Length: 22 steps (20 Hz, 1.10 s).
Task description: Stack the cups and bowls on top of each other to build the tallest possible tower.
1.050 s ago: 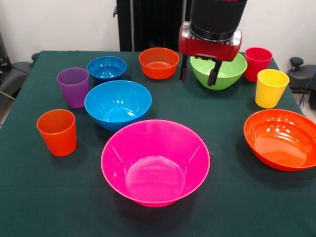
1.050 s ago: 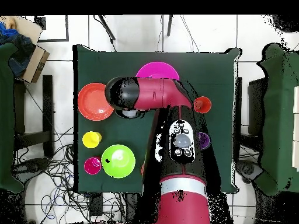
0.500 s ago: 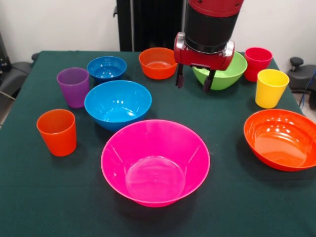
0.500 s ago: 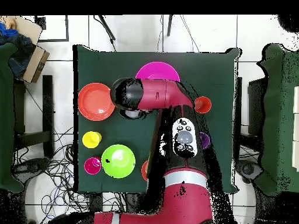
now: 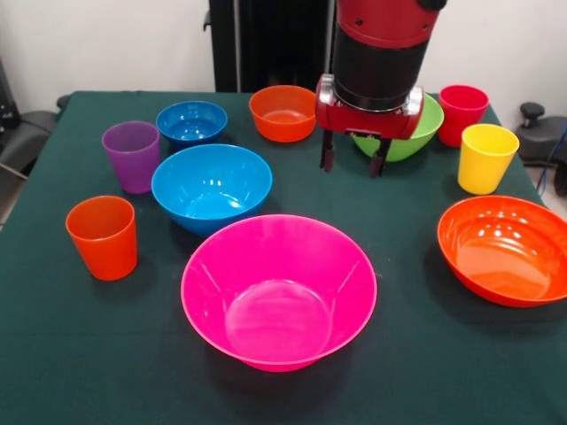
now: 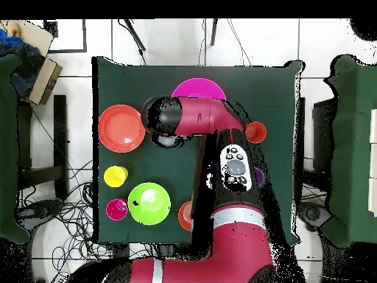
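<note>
Above the green-clothed counter, the claw hangs open and empty between the pink bowl and green bowl. All cups and bowls sit apart, unstacked. They look light, rigid and slick; pinching a thin rim seems best.
</note>
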Motion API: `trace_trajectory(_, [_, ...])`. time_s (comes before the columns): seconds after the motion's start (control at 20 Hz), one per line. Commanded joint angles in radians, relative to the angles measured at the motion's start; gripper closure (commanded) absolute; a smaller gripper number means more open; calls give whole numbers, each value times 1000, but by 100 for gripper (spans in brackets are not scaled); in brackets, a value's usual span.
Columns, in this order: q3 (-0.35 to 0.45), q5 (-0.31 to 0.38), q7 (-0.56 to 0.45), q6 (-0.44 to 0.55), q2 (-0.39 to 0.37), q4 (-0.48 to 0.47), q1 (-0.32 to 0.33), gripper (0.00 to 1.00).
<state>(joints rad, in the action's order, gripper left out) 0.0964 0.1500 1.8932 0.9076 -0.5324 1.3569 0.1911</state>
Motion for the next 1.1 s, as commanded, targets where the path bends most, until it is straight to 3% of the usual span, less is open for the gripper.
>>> trace_trajectory(0.05, [143, 122, -329, 68, 24, -15, 37, 0])
trace_trajectory(0.6, [236, 145, -343, 63, -9, 74, 95, 0])
trace_trajectory(1.1, [301, 173, -384, 106, -20, 69, 126, 0])
